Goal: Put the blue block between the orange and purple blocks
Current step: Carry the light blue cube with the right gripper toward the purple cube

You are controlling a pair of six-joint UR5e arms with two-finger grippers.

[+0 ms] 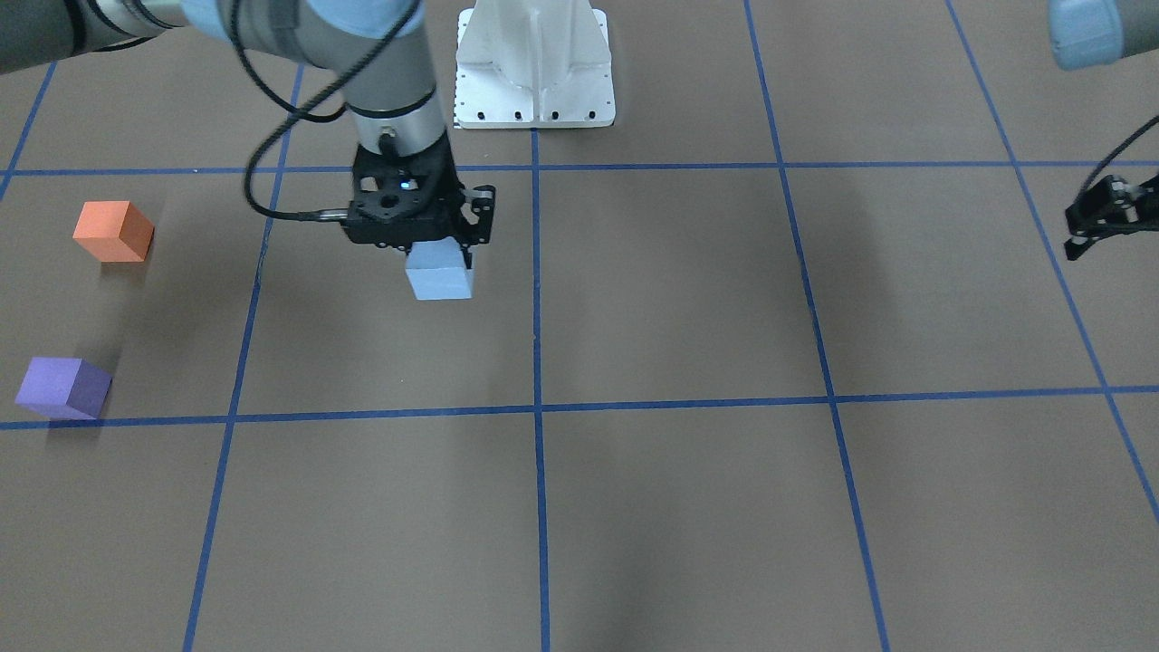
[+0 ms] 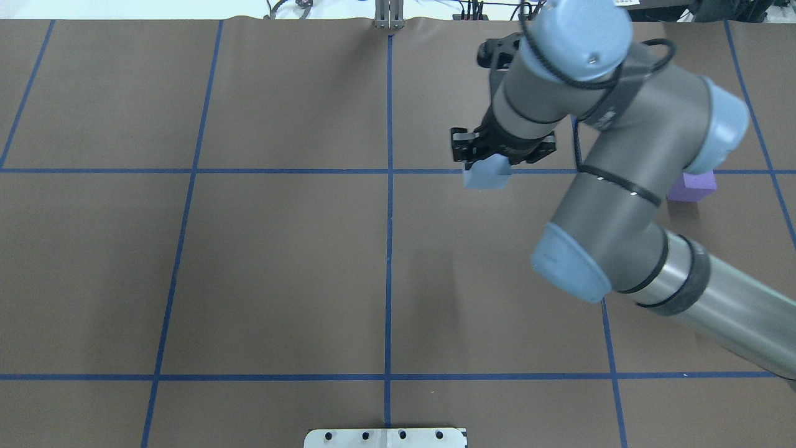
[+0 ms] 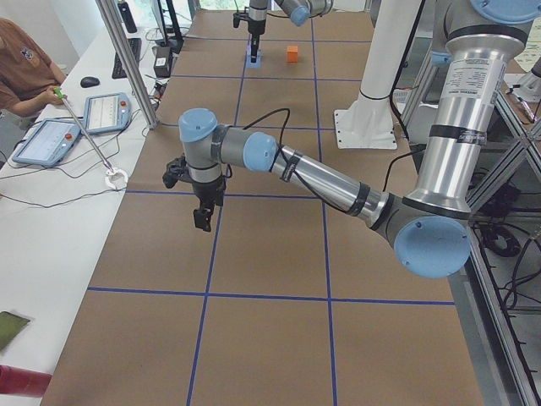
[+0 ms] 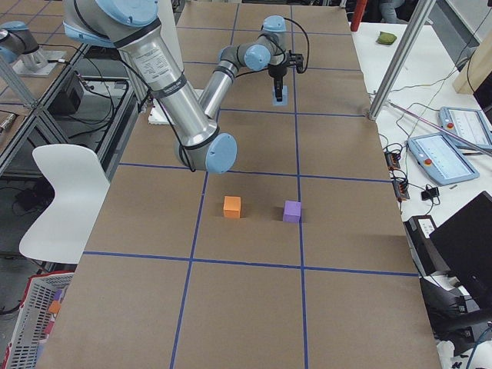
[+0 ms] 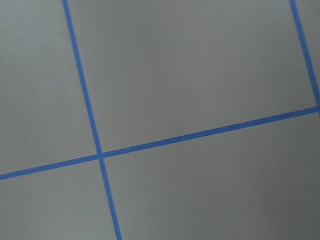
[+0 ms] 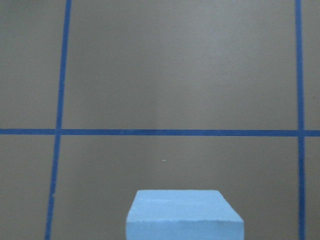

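My right gripper (image 1: 441,246) is shut on the light blue block (image 1: 439,273) and holds it high over the brown table; the block also shows in the overhead view (image 2: 487,175) and at the bottom of the right wrist view (image 6: 184,214). The orange block (image 1: 113,231) and the purple block (image 1: 63,388) sit apart on the table, well off to the side of the gripper. In the overhead view the purple block (image 2: 693,185) peeks out beside my right arm and the orange block is hidden. My left gripper (image 1: 1077,243) hangs empty far away, its fingers open.
The white robot base (image 1: 534,72) stands at the table's back edge. Blue tape lines (image 1: 536,407) grid the brown table. In the left side view a side bench with tablets (image 3: 51,139) and an operator runs along the table.
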